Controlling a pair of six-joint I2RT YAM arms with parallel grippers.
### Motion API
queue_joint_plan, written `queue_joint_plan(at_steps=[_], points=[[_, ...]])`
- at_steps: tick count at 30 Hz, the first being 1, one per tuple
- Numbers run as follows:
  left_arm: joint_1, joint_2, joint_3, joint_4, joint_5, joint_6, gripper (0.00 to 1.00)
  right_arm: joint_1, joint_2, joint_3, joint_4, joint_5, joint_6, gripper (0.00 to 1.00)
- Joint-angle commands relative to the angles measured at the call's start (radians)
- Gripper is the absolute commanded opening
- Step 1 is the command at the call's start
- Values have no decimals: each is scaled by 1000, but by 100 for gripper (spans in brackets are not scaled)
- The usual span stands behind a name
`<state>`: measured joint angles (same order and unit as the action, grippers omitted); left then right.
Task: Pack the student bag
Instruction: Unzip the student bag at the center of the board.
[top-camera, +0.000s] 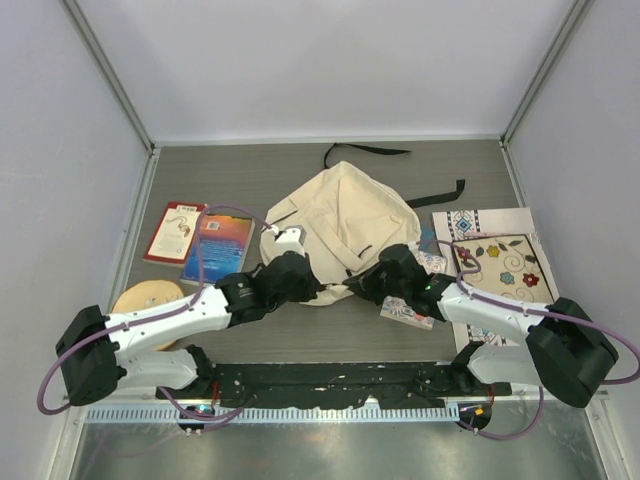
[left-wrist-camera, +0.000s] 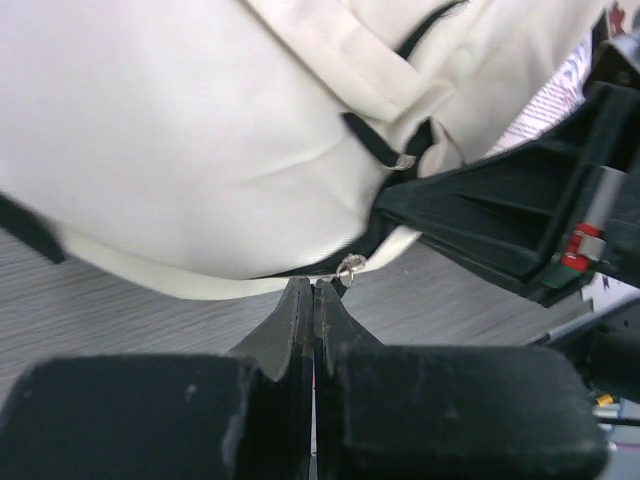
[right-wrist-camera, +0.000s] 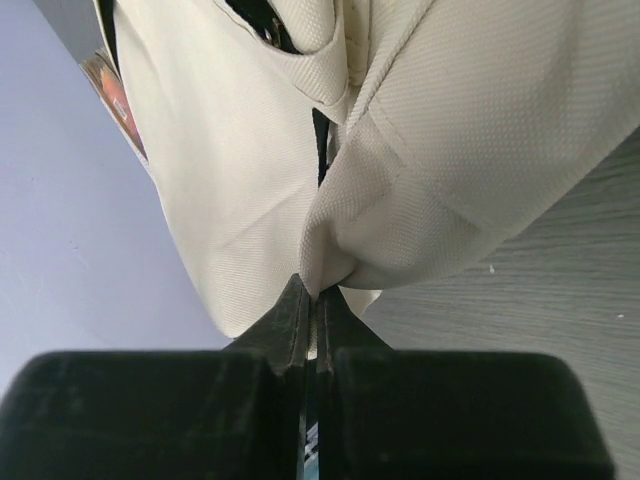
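The student bag (top-camera: 345, 215) is a cream fabric backpack with black straps, lying in the middle of the table. My left gripper (top-camera: 322, 292) is at its near edge. In the left wrist view the jaws (left-wrist-camera: 314, 287) are pressed together at the bag's black zipper line, with the small metal zipper ring (left-wrist-camera: 347, 268) right at the tips. My right gripper (top-camera: 358, 288) is beside it on the same edge. In the right wrist view it (right-wrist-camera: 318, 292) is shut on a pinched fold of the bag's cream fabric (right-wrist-camera: 360, 235).
A red book (top-camera: 175, 232) and a blue-orange book (top-camera: 218, 248) lie left of the bag, with a round wooden disc (top-camera: 148, 298) nearer. Patterned cloths (top-camera: 505, 262) lie to the right and a small card (top-camera: 407, 313) under the right wrist. The right arm (left-wrist-camera: 500, 210) is close beside the left gripper.
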<state>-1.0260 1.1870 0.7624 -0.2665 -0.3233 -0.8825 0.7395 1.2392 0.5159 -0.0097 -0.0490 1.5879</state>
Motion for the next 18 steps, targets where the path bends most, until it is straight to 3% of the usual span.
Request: queue_joint_plan(at_steps=[1,7,18], points=[[40,-85,-14,-140,-118,-21,0,-34,-63,-4,-62,167,-117,1],[128,-199,-74,-229,-169,-26,0,-78,-75,7,-93,178,-218,1],[234,-230,-86,-353,-261,-53,0,-98,-125,56,-122,213,-449,1]])
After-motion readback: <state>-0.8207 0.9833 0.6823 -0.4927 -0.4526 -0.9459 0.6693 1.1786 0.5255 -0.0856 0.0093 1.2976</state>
